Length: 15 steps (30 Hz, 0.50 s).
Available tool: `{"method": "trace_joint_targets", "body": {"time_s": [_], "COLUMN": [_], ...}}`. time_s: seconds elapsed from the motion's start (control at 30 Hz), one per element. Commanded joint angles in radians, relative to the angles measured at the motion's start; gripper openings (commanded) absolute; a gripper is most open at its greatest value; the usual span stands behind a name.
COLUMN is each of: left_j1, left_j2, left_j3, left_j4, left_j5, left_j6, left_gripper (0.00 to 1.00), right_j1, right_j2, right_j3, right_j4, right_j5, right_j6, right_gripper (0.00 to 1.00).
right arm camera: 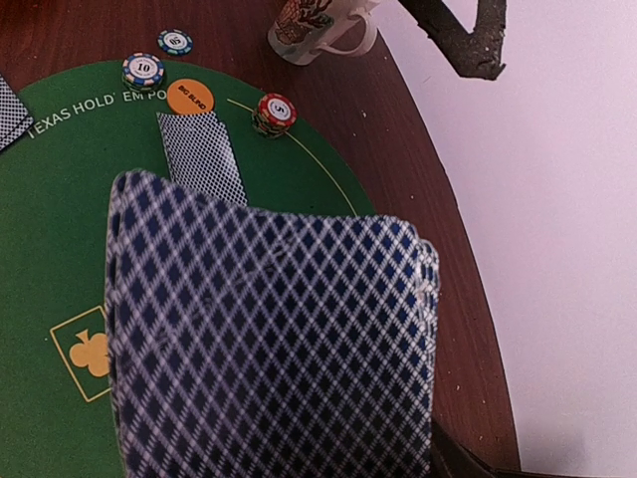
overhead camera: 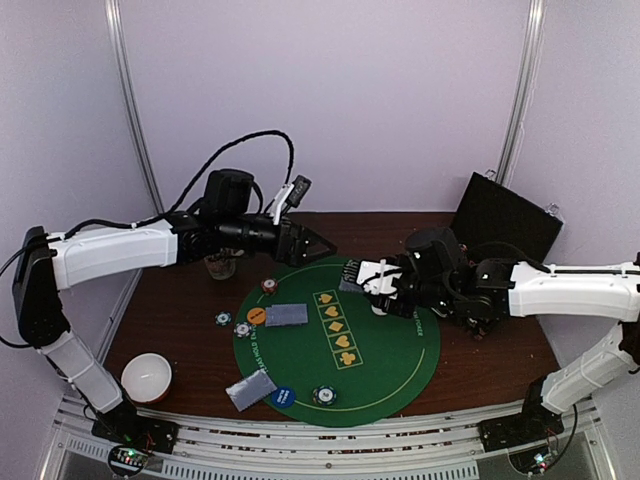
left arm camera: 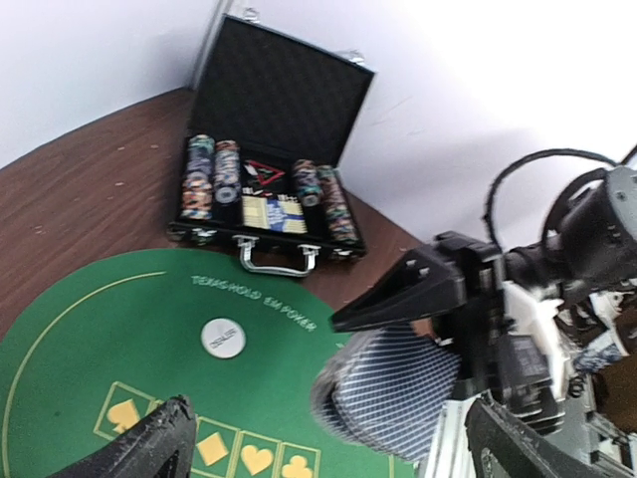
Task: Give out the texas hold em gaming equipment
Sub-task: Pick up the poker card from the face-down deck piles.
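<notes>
My right gripper [overhead camera: 368, 277] is shut on a deck of diamond-backed playing cards [right arm camera: 269, 339], held over the back middle of the green mat [overhead camera: 390, 370]; the deck hides its fingers in the right wrist view. My left gripper [overhead camera: 318, 246] is open and empty, hovering above the mat's far edge and facing the deck [left arm camera: 398, 388]. Two small card piles [overhead camera: 285, 316] [overhead camera: 250, 390] lie on the mat's left side. An orange button [overhead camera: 256, 316], a blue button [overhead camera: 283, 396] and a white dealer button [overhead camera: 380, 308] lie on the mat. Striped chips [overhead camera: 243, 329] [overhead camera: 269, 286] [overhead camera: 323, 395] lie near them.
An open black case [left arm camera: 269, 199] with rows of chips stands at the back right. A patterned mug [overhead camera: 220, 265] stands under the left arm at the back left. A white bowl [overhead camera: 147, 377] sits at the front left of the wooden table [overhead camera: 180, 310].
</notes>
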<state>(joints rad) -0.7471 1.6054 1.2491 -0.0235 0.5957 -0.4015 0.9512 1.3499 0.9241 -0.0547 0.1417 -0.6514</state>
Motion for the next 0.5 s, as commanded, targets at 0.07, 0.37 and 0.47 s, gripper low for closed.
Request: {"method": "trace_joint_targets", "body": {"time_s": [0.07,0.37,0.47], "left_j1": [0.007,0.007,0.008], "left_j2": [0.048,0.061,0.067], "left_j3": [-0.003,-0.031,-0.039], "left_j4": [0.081,0.095,0.106], "left_j5": [0.139,0.124,0.124], "left_j6": [-0.032,-0.063,-0.077], "left_gripper": [0.98,0.85,0.77], "right_j1": [-0.003,-0.003,-0.003], "right_j2": [0.027,0.044,0.052], "right_j3": [0.042,0.053,0.057], "right_j4": [0.04,0.058,0.059], "right_j5": [-0.008,-0.034,-0.036], "right_j6": [-0.003,-0.002,-0.002], "right_gripper": [0.47,0.47,0.47]}}
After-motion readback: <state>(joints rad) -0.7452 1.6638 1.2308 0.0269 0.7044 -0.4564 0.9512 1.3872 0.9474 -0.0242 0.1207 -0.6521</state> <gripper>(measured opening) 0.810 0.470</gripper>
